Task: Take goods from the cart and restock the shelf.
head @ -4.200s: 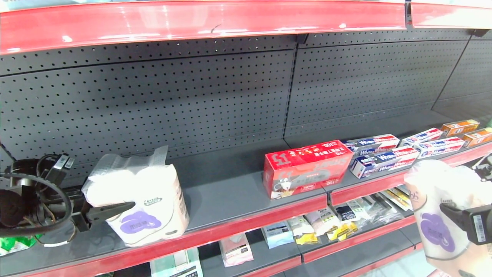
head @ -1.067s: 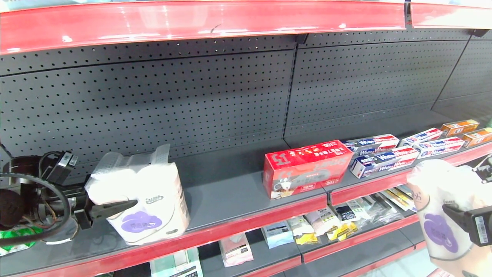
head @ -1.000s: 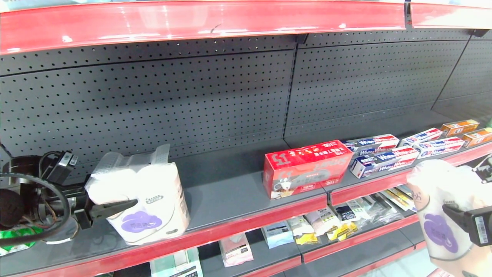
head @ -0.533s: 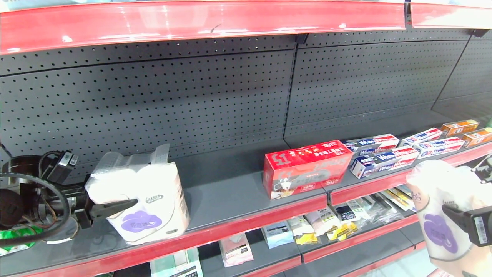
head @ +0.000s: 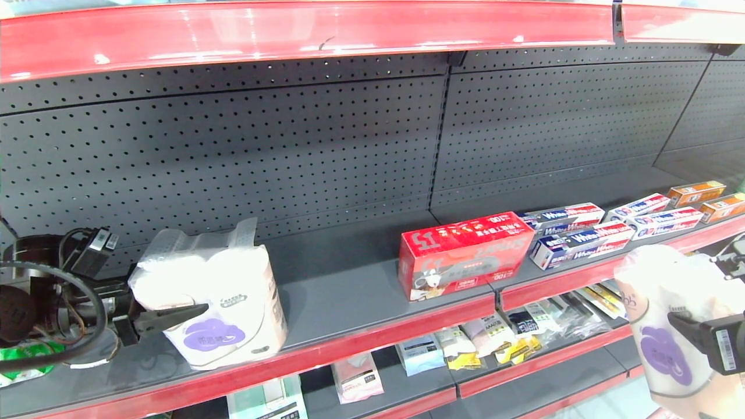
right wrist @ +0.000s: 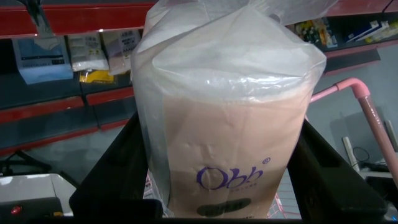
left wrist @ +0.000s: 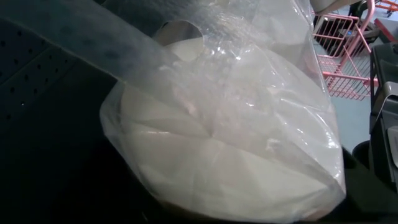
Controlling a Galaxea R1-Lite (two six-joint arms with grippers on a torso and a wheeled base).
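Paper-roll pack (head: 657, 291), upright and clamped in my right claw (head: 684, 336), hung below and in front of the shelf (head: 349, 291) towards its right end, so the bare stretch lay up-left, between the red box (head: 465, 253) and the second pack (head: 233, 291) at my left claw (head: 174, 305).

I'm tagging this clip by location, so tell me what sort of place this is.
Most likely a shop aisle, a supermarket or convenience store: red-edged shelf with a perforated back panel, toothpaste boxes lined along its front, and a pink wire cart nearby.
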